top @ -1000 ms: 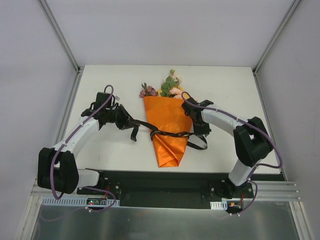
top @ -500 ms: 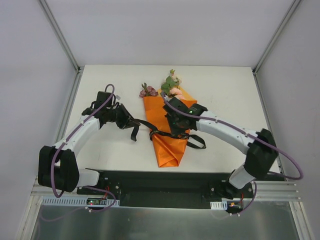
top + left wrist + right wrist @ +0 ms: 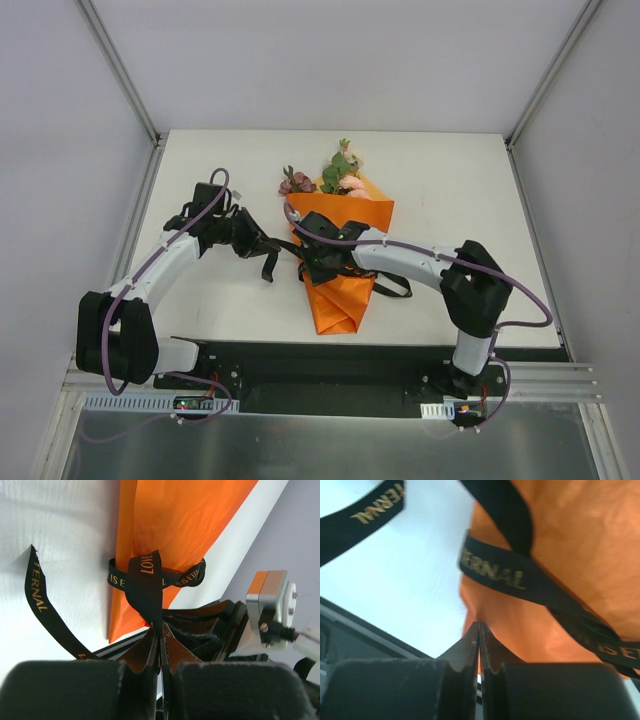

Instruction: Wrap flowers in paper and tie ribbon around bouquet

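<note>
At the middle of the table (image 3: 450,170), the bouquet (image 3: 345,290) lies with its narrow tip toward the arms. The flowers (image 3: 340,172) show at the far, wide end of the orange paper (image 3: 365,212), so the wrapping looks done. The ribbon (image 3: 145,577) circles the lower part of the cone, its strands crossing at the cone's left edge, with one loose tail on the table beside it. The left gripper (image 3: 160,635) has its fingers pressed together on a strand running from that crossing. The right gripper (image 3: 479,630) is closed too, its tips at the paper's left edge just under the band; the wrist view is too close to tell whether anything is caught between them. I judge the tie partway: the band is on, but no finished knot or bow shows, so tightening and knotting remain.
</note>
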You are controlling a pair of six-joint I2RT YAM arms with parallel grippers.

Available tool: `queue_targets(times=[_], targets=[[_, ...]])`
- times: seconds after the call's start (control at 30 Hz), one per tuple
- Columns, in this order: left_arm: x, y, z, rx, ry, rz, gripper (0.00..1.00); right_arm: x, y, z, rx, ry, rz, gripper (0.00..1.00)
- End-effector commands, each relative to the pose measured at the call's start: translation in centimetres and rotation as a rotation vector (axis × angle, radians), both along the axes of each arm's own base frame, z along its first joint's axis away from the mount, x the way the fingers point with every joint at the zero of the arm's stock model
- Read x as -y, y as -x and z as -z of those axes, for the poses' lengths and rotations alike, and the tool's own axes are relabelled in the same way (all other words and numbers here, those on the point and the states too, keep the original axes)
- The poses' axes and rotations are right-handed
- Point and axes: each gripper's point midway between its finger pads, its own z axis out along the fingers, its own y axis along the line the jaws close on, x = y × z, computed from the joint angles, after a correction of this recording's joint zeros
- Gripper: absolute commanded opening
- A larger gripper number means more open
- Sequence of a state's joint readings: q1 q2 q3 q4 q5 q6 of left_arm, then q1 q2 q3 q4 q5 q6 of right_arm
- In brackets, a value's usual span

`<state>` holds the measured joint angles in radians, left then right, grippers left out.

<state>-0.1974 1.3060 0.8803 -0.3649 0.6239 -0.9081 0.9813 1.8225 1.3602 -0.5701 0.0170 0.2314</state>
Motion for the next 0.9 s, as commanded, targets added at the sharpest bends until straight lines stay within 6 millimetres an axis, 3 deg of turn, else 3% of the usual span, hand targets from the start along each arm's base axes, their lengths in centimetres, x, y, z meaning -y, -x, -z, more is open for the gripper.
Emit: queue_targets(times=[0.0,0.13,0.23,0.33,0.37,0.43,0.47,0.53,0.57,0.6,0.63,0.67,0.7,0.77,0.87], targets=[[0.3,0.1,-0.5,0.014,0.008,0.018,0.0,-2.3,-0.9,-0.1,0.052,-0.062,0.009,0.04],[0.3,0.3,-0.2,0.007,0.004,0.019,0.0,-2.2,-1.3,1.9,0.038,-0.002,0.001,0.04],[0.2,0.3,-0.1,0.006,0.002,0.016,0.0,-1.6,-1.3,1.2,0.036,0.007,0.011,0.04],[0.2,0.4,0.0,0.004,-0.001,0.016,0.0,-0.3,-1.0,-2.4,0.069,-0.021,0.033,0.04],[0.1,0.3,0.0,0.008,-0.004,0.014,0.0,0.4,-1.1,-4.8,0.102,-0.059,0.051,0.01],[0.1,0.4,0.3,0.001,-0.007,0.014,0.0,2.5,-0.9,-6.9,0.13,-0.055,0.114,0.0],[0.2,0.4,0.4,-0.005,-0.008,0.017,0.0,4.1,-1.3,-9.2,0.166,-0.094,0.171,0.06],[0.2,0.5,0.6,-0.012,-0.006,0.021,0.0,8.2,-1.1,-8.8,0.145,-0.04,0.362,0.28],[0.3,0.5,0.7,-0.016,-0.003,0.025,0.0,10.6,-1.9,-8.9,0.136,-0.042,0.468,0.54],[0.3,0.5,0.7,-0.016,-0.003,0.028,0.0,12.5,-1.5,-9.4,0.118,-0.071,0.558,0.71],[0.3,0.5,0.7,-0.016,-0.002,0.032,0.0,13.8,-1.4,-9.1,0.088,-0.095,0.64,0.86],[0.4,0.4,0.8,-0.019,-0.004,0.033,0.0,16.4,-1.4,-6.6,0.019,-0.09,0.777,0.96],[0.3,0.4,0.8,-0.019,-0.004,0.032,0.0,16.0,-1.7,-7.0,-0.016,-0.197,0.81,0.98],[0.4,0.3,1.0,-0.024,-0.005,0.034,0.0,18.0,-2.2,-5.1,-0.072,-0.232,0.948,0.99],[0.5,0.3,1.0,-0.032,0.001,0.04,0.0,18.7,-3.6,-4.4,-0.094,-0.3,1.038,0.97]])
